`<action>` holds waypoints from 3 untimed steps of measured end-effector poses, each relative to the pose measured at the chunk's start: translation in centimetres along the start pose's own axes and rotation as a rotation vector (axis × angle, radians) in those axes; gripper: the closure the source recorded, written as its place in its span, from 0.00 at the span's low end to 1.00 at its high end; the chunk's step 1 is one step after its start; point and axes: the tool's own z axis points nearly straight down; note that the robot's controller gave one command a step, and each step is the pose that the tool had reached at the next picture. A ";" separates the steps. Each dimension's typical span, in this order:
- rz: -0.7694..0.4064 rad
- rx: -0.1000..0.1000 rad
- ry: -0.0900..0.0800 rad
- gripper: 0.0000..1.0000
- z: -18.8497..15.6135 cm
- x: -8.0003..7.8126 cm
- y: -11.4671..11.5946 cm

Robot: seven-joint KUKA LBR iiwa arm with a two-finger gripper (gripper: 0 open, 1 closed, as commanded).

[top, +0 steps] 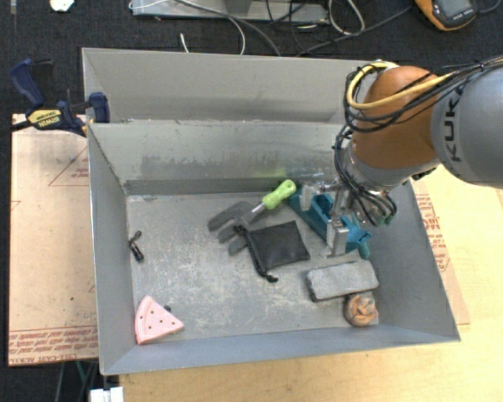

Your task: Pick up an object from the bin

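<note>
My hand (345, 231) hangs low in the right half of the bin (235, 153), right on top of a blue plastic piece (320, 213) that lies near the back wall. My wrist and its cables hide the tip, so I cannot tell whether my hand is wide or narrow, or whether it has the piece at all.

The blue piece looks to me like hard moulded plastic: light, stiff, not fragile, but probably smooth enough to slip. It seems to have flat sides and an angular outline. I would take it across a narrow flat section, squarely, so it does not twist out as it lifts.

It is crowded here. A green-handled tool (278, 196) with grey metal jaws lies just beside the blue piece on its left, perhaps touching it. It looks heavier and could be dragged along. In front of the tool sits a black square pad (277, 245), soft-looking and flat. A grey block (342, 280) lies near the blue piece towards the front, and a small brown round thing (361, 310) just past that. The back wall leaves little room behind.

Well apart on the left are a pink wedge (155, 319) in the front corner and a small black piece (135, 246). Neither is in my way.
</note>
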 end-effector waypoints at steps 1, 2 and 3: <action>0.084 -0.006 -0.003 0.00 1.2 0.3 5.5; -0.128 -0.002 -0.004 0.00 -2.7 -2.9 2.7; 0.164 -0.008 -0.002 0.00 1.3 -3.5 3.9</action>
